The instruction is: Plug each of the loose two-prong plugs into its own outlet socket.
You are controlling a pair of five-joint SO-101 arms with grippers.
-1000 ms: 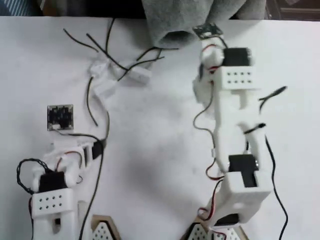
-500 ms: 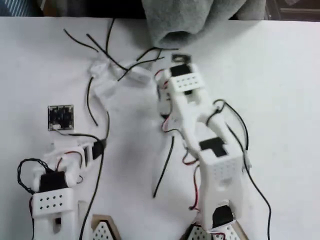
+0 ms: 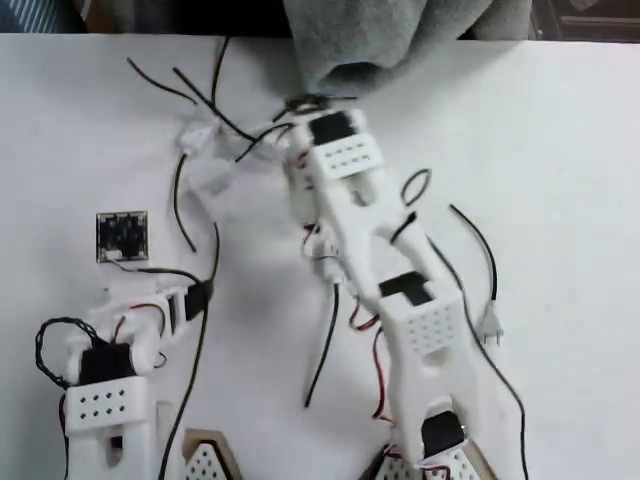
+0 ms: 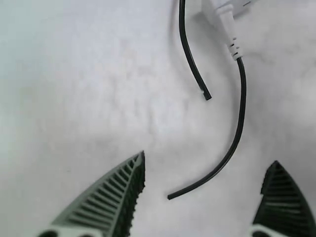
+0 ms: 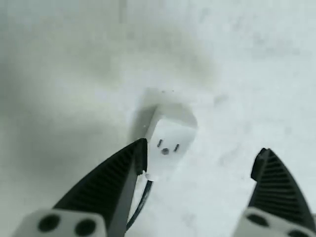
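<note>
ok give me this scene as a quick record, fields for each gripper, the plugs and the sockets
left gripper: open, holding nothing, over the bare table
right gripper: open, around a white outlet socket, not shut on it
socket face: two slots and a round hole, nothing plugged in
white plug: on a black cord ahead of the left gripper; cannot tell if it sits in a socket
loose plug: lying unplugged on the table beside the right arm
other: small black board, grey cloth at the far edge
</note>
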